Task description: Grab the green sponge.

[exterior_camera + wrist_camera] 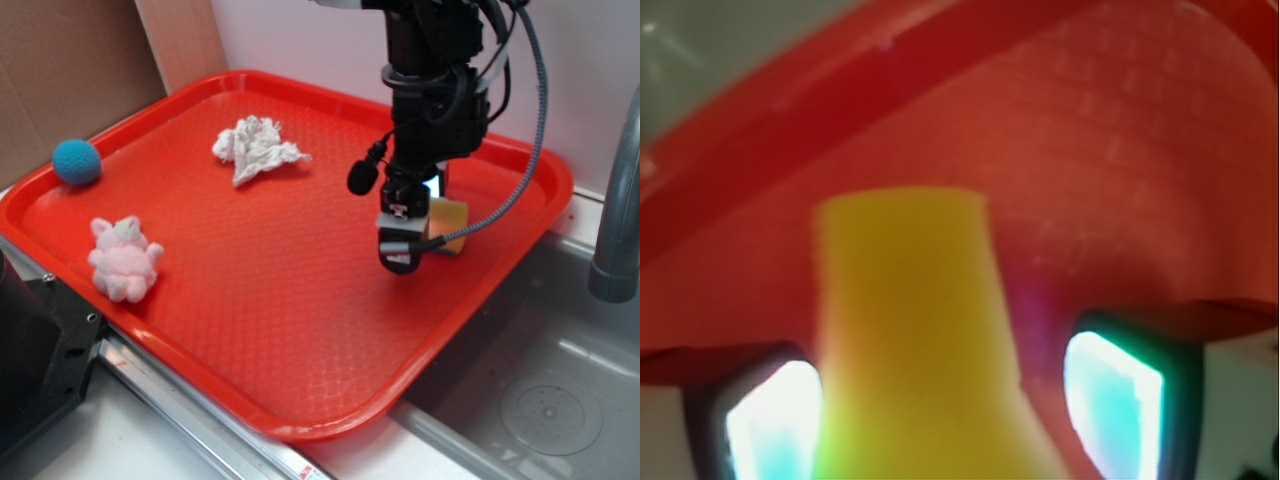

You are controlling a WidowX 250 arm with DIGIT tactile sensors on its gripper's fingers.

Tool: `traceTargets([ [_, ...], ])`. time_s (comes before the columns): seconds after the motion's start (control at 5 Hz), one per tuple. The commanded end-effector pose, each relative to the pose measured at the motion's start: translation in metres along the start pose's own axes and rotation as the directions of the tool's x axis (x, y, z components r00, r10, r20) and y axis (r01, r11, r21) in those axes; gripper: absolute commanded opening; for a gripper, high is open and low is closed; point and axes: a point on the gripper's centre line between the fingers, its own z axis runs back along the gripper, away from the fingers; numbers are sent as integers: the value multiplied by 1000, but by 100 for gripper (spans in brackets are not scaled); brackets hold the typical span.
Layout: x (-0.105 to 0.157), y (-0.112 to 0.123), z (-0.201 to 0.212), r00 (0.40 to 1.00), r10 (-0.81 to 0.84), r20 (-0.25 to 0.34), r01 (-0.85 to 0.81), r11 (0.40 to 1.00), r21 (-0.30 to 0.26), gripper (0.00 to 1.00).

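The work surface is a red plastic tray (300,330) with a textured floor and a raised rim, set over the edge of a grey steel sink (540,400). A grey faucet pipe (618,210) rises at the right; a pale wall and a cardboard panel (70,70) stand behind.

The tray floor is open across the centre and front. A blue ball (76,161) sits against the left rim, a pink plush toy (124,259) lies near the front-left edge, and a crumpled white paper wad (256,148) lies toward the back.

The gripper (412,235) is down near the right rim. The green sponge (915,330) lies between the fingers (1115,405); the wrist view shows gaps on both sides, so the jaws are released. The sponge shows yellow foam with waisted sides; the wrist view is blurred
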Motion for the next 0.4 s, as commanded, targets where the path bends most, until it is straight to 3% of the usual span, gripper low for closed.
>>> traceTargets([
  [0.0, 9, -5, 6, 1000, -14, 8, 13, 998, 54, 0],
  [0.2, -1, -2, 22, 997, 73, -25, -71, 994, 81, 0],
])
